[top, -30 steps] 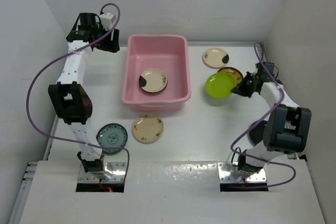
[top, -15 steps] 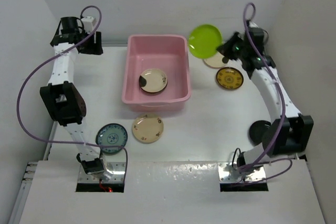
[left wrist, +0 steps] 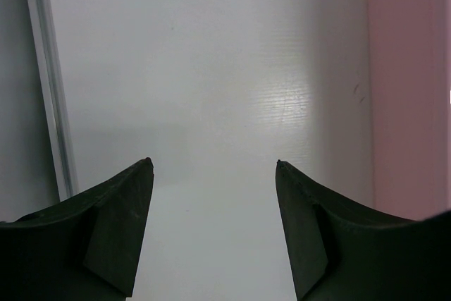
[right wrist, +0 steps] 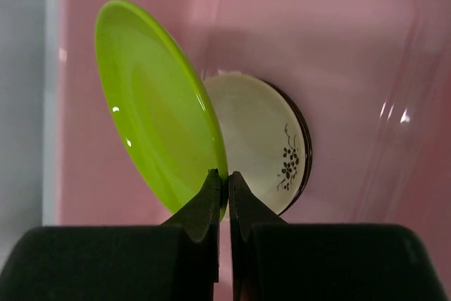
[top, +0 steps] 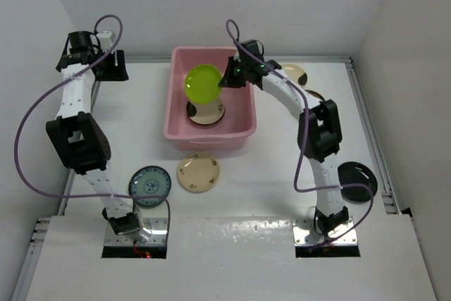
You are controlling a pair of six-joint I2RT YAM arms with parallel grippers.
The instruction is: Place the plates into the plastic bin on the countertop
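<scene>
My left gripper [left wrist: 213, 165] hangs wide open and empty over the countertop [left wrist: 211, 68], with the plastic bin [left wrist: 405, 89] just to its right. My right gripper [right wrist: 220, 174] pinches the rim of the tilted lime green plate [right wrist: 155, 125] over the bin's floor, and a cream plate [right wrist: 261, 139] lies just beyond its fingertips.

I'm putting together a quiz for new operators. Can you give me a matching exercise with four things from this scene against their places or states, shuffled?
1. lime green plate
2. teal-blue plate
3. black plate
4. left gripper

A. flat on the countertop, left side
B. open, holding nothing
C. pinched by the right gripper, tilted over the pink bin
D. flat on the countertop, right side

Pairs: 1-C, 2-A, 3-D, 4-B
</scene>
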